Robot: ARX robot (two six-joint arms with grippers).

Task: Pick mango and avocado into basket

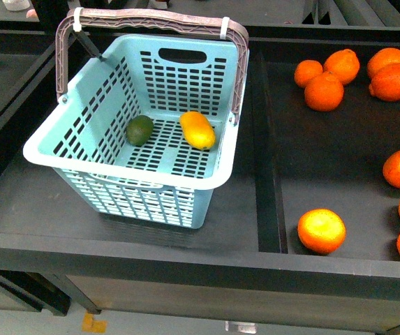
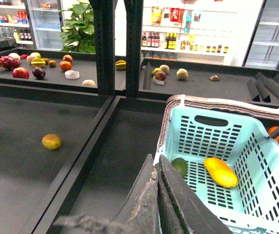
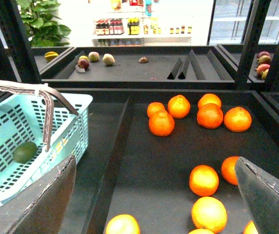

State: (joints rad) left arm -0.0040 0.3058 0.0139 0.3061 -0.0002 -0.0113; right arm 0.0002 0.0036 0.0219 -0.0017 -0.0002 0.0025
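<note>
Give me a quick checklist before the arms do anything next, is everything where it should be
1. Mango inside the basket: ok.
2. Avocado inside the basket, apart from the mango: ok.
3. Left gripper empty, fingers pressed together: ok.
4. Right gripper empty, fingers wide apart over the oranges: ok.
5. Basket handles up, not blocking the fruit: ok.
6. Basket sitting level: ok.

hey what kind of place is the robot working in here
Likely a grocery store or a mock-up of one: black produce bins holding loose oranges, a turquoise shopping basket, and bottle-stocked shelves with glass-door coolers behind.
</note>
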